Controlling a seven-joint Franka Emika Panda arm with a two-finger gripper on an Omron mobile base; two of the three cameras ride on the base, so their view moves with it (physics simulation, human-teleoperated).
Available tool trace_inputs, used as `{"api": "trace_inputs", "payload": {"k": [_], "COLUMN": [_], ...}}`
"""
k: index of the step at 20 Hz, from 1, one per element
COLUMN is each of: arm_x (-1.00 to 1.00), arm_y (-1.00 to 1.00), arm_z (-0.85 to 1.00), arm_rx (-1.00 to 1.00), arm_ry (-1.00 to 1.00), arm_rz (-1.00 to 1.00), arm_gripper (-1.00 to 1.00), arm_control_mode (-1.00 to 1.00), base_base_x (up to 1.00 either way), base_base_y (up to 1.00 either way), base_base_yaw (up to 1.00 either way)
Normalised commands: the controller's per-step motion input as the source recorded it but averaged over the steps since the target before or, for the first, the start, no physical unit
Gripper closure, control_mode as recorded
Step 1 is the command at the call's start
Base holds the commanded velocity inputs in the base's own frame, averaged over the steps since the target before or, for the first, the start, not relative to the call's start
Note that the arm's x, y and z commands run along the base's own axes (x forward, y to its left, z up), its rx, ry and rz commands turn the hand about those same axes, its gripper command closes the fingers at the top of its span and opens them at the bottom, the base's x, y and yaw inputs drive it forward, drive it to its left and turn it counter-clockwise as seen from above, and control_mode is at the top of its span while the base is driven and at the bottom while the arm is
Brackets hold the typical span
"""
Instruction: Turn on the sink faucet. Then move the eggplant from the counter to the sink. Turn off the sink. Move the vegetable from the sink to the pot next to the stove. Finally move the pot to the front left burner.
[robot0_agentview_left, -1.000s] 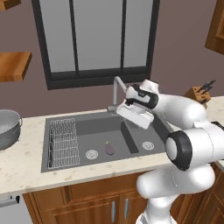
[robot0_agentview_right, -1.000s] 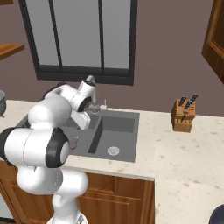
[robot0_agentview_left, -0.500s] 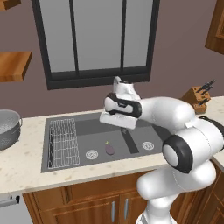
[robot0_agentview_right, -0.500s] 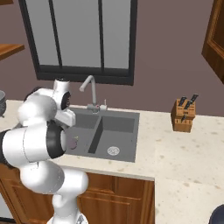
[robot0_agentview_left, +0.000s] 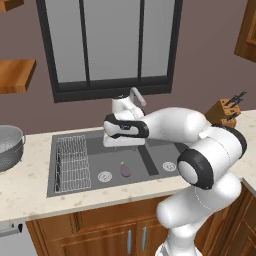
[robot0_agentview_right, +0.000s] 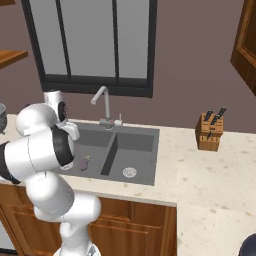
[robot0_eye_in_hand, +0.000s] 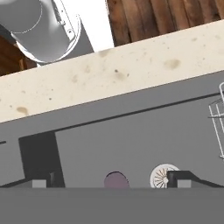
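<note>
1. end effector (robot0_agentview_left: 123, 142) hangs over the sink's left basin at the centre of the left base view, jaws spread wide with nothing between them; in the hand view its two dark tips sit far apart along the bottom edge.
2. colander (robot0_agentview_left: 9, 146) stands on the surface at the far left edge of the left base view.
3. wire dish rack (robot0_agentview_left: 72, 162) lies in the left part of the sink (robot0_agentview_left: 95, 142).
4. eggplant (robot0_agentview_left: 125, 170) rests on the floor of the left basin, just right of a round drain (robot0_agentview_left: 105, 176), below the end effector; the hand view shows it at bottom centre between the tips.
5. sink faucet (robot0_agentview_right: 103, 105) rises behind the divider, centre-left of the right base view.
6. knife block (robot0_agentview_right: 209, 132) stands on the surface (robot0_agentview_right: 215, 175) at the right.
</note>
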Motion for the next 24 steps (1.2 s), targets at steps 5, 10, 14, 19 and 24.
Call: {"api": "trace_inputs", "payload": {"k": [5, 10, 14, 19, 24], "arm_x": [0.09, 0.17, 0.24, 0.22, 0.19], "arm_y": [0.08, 0.01, 0.0, 0.0, 0.0], "arm_z": [-0.1, -0.24, -0.17, -0.14, -0.16], "arm_rx": [-0.1, -0.07, -0.02, -0.01, 0.0], "arm_ry": [0.0, 0.0, 0.0, 0.0, 0.0], "arm_rz": [0.02, 0.01, 0.01, 0.01, 0.02], "arm_gripper": [-1.0, -1.0, -1.0, -1.0, -1.0], "arm_control_mode": [-1.0, -1.0, -1.0, -1.0, -1.0], "base_base_x": [0.0, 0.0, 0.0, 0.0, 0.0], "base_base_y": [0.0, 0.0, 0.0, 0.0, 0.0], "base_base_yaw": [0.0, 0.0, 0.0, 0.0, 0.0]}}
